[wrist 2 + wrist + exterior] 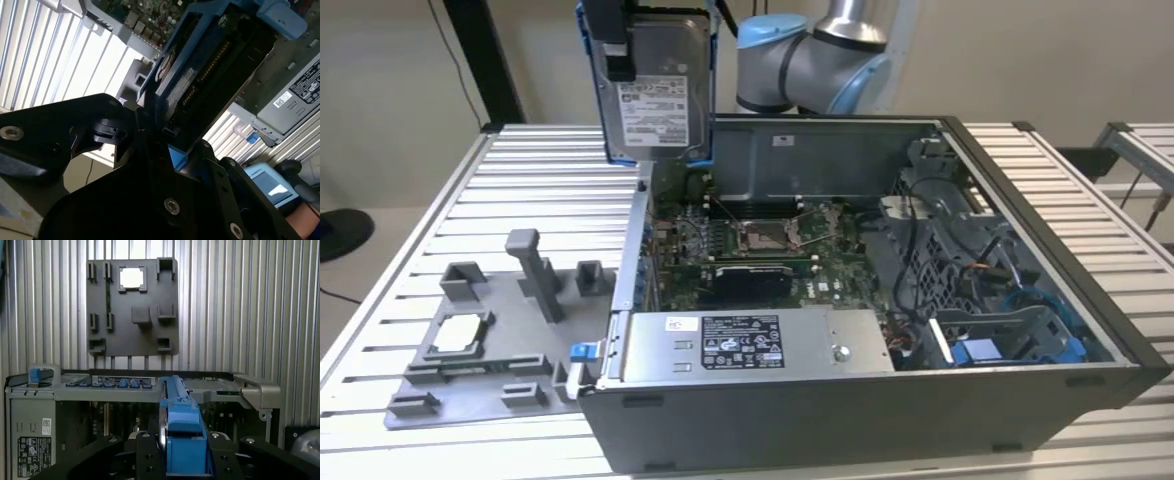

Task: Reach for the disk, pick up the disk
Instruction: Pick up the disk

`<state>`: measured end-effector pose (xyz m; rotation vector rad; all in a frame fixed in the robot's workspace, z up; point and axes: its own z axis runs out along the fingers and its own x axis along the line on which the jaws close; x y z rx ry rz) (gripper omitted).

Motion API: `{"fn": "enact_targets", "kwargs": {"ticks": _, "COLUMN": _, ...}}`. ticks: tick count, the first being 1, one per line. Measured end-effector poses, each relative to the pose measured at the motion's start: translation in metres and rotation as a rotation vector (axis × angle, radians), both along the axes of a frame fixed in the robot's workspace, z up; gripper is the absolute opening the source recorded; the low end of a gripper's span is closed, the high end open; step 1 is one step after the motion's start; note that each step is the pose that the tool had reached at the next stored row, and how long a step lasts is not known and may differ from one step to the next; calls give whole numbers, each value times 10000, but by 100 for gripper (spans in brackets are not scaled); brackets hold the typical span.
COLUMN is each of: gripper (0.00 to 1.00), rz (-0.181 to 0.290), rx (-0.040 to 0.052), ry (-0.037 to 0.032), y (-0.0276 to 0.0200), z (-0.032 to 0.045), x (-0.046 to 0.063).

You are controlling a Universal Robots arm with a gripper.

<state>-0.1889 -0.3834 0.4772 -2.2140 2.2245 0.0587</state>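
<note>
The disk (660, 100), a silver drive with a white label in a blue carrier, hangs upright in the air above the far left corner of the open computer case (854, 300), clear of the table. My gripper (630, 45) is shut on its upper end, with a black finger (616, 50) lying against the labelled face. In the first wrist view the disk (182, 425) appears edge-on between the black fingers (145, 452). In the second wrist view the disk (200, 75) reaches away from my gripper (160, 135) over the case.
A grey fixture plate (494, 330) with posts and a small square chip (458, 335) lies on the slatted table (547, 190) at the exterior view's left. The case holds a motherboard (761, 240), a power supply (747, 345) and cables (961, 270).
</note>
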Motion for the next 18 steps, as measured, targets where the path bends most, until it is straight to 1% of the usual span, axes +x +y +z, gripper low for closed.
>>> {"fn": "enact_targets", "kwargs": {"ticks": 9, "gripper": 0, "rz": 1, "rx": 0, "ry": 27, "y": 0, "z": 0, "x": 411}}
{"fn": "enact_targets", "kwargs": {"ticks": 18, "gripper": 0, "rz": 2, "rx": 0, "ry": 38, "y": 0, "z": 0, "x": 821}}
